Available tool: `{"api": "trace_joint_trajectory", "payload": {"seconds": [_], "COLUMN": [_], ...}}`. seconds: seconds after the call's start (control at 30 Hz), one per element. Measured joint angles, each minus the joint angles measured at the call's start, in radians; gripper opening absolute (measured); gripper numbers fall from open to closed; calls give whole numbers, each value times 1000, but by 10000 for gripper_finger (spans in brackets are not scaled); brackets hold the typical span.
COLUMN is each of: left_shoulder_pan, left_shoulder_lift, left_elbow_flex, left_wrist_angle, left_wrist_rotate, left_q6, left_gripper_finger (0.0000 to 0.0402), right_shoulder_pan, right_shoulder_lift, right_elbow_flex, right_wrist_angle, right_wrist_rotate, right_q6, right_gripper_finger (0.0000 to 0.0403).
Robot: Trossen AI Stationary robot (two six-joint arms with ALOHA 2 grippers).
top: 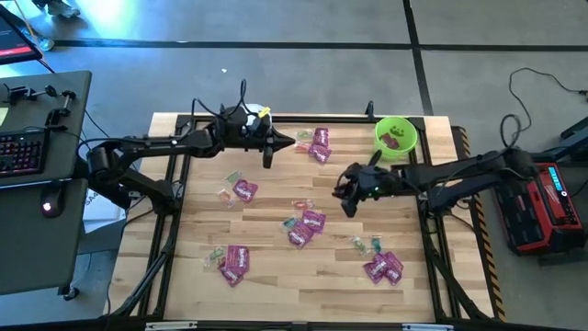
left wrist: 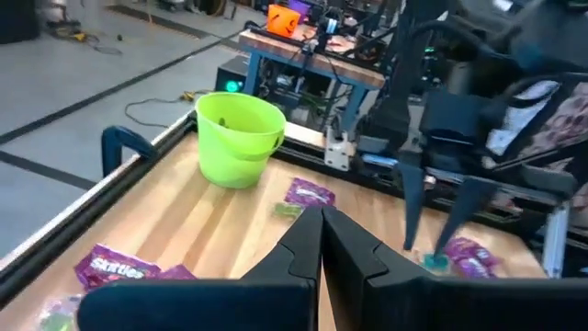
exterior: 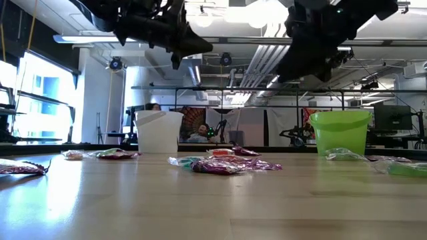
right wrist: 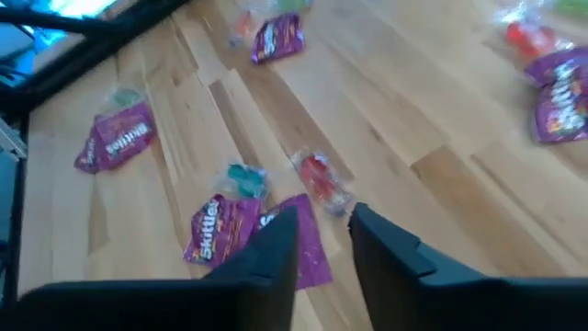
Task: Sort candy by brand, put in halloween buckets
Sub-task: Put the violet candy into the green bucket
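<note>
Magenta candy packets and small clear-wrapped pieces lie scattered on the wooden table: near the far edge (top: 319,144), left of centre (top: 244,190), at the centre (top: 308,225) and toward the near edge (top: 234,262) (top: 383,268). The lime green bucket (top: 395,136) stands at the far right with dark packets inside. The white bucket (exterior: 159,131) stands at the far left. My left gripper (top: 287,142) hovers shut above the table's far side, nothing visible between its fingers. My right gripper (right wrist: 322,234) hangs open above the central packets (right wrist: 220,230), tilted down and touching nothing.
A metal frame (top: 175,184) borders the table. Bare wood lies between the candy groups. A desk with a keyboard (top: 23,152) stands left of the table, and a red device (top: 542,207) sits on the floor to its right.
</note>
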Motion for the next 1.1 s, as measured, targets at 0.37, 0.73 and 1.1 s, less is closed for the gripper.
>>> {"api": "trace_joint_trajectory", "payload": {"seconds": [0.37, 0.73, 1.1], "left_shoulder_pan": [-8, 43, 40], "left_shoulder_lift": [0, 0, 7], "left_elbow_flex": [0, 0, -1], "left_wrist_angle": [-1, -38, -56], "left_wrist_rotate": [8, -29, -105], "left_q6": [4, 38, 2], "left_gripper_finger": [0, 0, 0], "right_shoulder_pan": [56, 59, 137], "right_shoulder_lift": [225, 418, 501], "right_elbow_flex": [107, 137, 137], "right_wrist_angle": [2, 94, 10], "right_wrist_rotate": [44, -6, 18], "right_q6": [20, -10, -180], "right_gripper_finger": [200, 216, 216]}}
